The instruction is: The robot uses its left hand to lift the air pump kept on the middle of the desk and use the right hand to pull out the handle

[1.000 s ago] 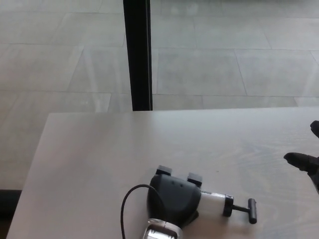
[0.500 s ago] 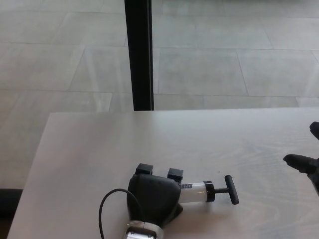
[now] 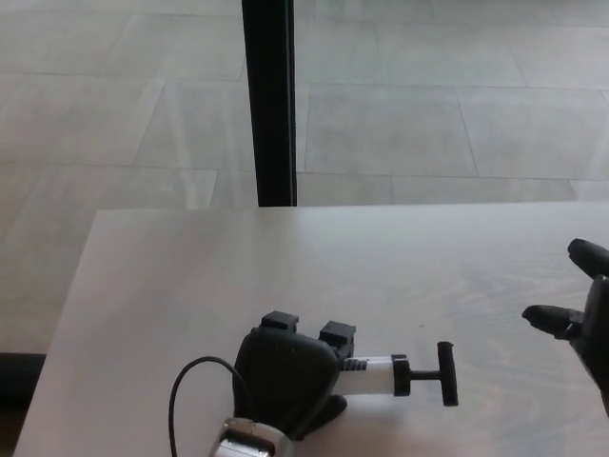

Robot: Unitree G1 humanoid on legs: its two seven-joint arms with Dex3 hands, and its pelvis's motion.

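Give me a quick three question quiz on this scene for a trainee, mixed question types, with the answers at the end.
1. True or false: the right hand is gripping the T-handle.
2. Which hand is wrapped around the pump? A) left B) right C) neither
3. Fill in: the T-handle points toward the robot's ____ side.

Key:
1. False. The right hand is open and apart from the handle.
2. A. The left hand holds the pump's body.
3. Right.

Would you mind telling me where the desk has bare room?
Bare: the far half of the desk, up to the black post. Crowded: the near edge, with the left hand on the air pump; right hand beside its handle.
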